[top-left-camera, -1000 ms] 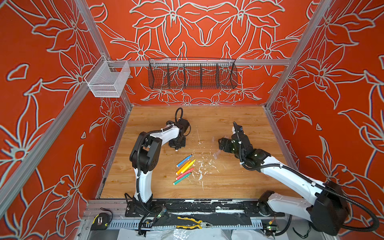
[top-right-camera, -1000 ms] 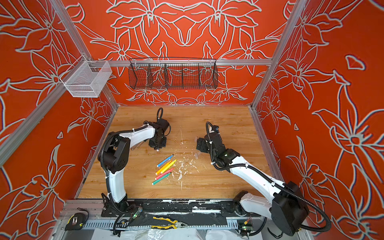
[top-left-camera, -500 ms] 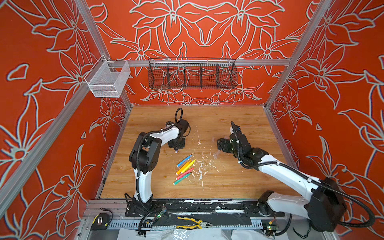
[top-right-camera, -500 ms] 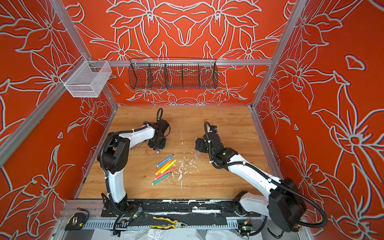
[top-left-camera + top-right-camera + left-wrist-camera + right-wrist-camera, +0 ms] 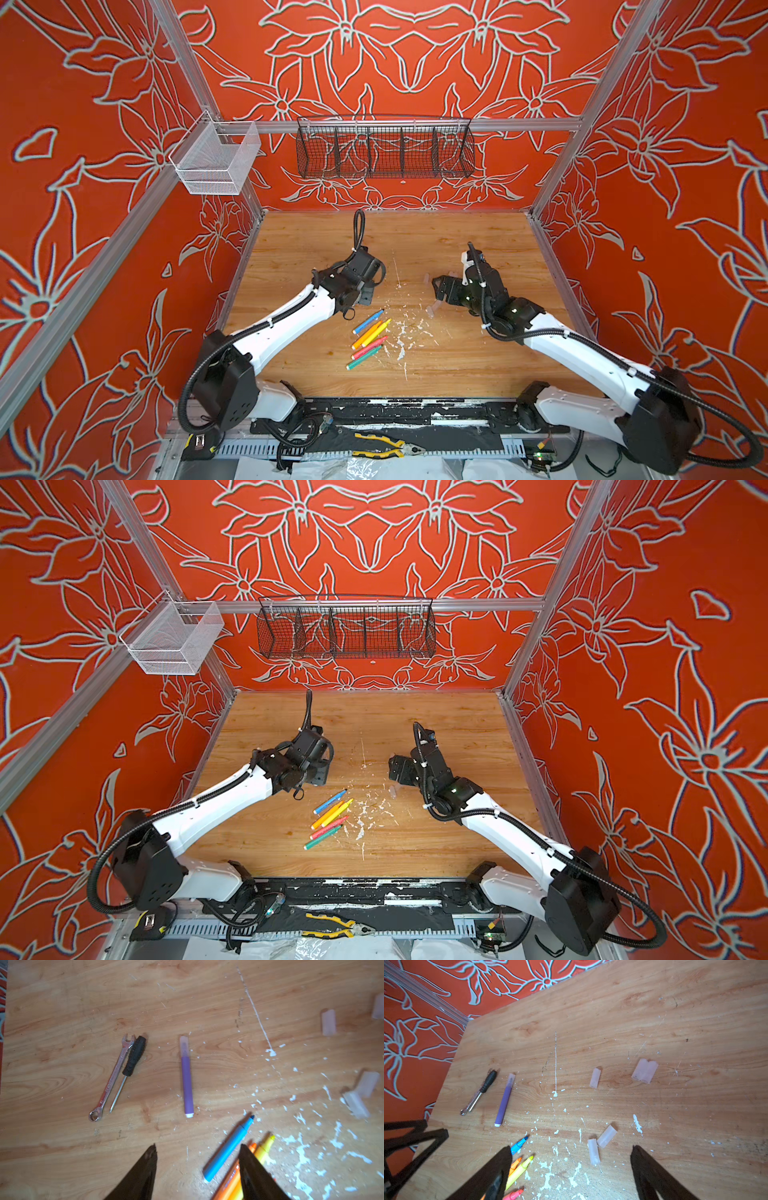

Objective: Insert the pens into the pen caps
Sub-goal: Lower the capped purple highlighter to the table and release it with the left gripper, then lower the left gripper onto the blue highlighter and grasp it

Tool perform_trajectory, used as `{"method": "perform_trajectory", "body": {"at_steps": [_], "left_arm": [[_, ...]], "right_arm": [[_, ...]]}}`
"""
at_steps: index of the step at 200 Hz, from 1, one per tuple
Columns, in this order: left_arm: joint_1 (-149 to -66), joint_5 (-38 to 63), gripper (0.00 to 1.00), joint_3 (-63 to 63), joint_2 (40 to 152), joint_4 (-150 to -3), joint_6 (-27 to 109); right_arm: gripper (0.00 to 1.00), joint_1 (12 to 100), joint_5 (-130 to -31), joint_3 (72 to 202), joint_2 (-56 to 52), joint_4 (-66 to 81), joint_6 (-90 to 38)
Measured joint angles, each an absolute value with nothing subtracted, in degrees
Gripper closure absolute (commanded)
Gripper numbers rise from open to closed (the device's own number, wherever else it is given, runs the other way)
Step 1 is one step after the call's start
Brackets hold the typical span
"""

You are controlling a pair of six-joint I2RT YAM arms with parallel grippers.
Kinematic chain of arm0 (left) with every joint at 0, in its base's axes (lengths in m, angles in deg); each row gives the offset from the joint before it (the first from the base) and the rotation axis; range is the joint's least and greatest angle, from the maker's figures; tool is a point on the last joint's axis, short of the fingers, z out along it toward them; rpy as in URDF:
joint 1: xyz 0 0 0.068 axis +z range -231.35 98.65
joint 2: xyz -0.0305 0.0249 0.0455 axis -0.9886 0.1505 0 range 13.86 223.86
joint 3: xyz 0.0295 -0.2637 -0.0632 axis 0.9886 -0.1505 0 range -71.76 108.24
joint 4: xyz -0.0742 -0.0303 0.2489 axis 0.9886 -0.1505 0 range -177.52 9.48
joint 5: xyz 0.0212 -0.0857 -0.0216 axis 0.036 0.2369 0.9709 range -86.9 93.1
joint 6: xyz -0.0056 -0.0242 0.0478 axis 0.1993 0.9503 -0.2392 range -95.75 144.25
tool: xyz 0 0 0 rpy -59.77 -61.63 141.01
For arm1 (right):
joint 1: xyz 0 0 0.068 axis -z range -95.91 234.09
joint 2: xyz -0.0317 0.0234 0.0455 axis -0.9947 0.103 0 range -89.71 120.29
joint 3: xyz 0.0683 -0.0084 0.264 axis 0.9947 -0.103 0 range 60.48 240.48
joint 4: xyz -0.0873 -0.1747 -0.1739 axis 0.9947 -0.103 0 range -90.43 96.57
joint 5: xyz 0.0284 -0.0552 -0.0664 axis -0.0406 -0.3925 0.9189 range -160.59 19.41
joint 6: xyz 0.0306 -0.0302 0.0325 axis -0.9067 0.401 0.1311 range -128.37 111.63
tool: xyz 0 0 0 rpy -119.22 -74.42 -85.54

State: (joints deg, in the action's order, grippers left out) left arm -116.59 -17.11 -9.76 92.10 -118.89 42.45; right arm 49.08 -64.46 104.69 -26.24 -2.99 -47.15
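Left fingers (image 5: pixel 143 1172) have parted, empty; right fingers (image 5: pixel 652 1172) wide, empty.

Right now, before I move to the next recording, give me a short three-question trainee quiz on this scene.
1. True or false: the purple pen already wears a cap.
2. What lies right beside the wrench? A hammer B screwdriver C scissors
3. How many loose caps lie on the table?
Key: 1 true; 2 B; 3 five.
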Motion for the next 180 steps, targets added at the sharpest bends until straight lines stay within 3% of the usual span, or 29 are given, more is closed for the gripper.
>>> {"method": "perform_trajectory", "body": {"at_steps": [84,180], "left_arm": [[-116.98,-14.2,0.39,-17.85,94.33,-124.7,49.05],[-117.05,-9.37,0.42,-14.33,105.6,-124.0,48.76]], "right_arm": [[0.1,49.06,-66.03,104.67,-27.84,-2.64,-47.72],[0.11,49.08,-65.92,104.67,-26.66,-2.66,-47.7]]}}
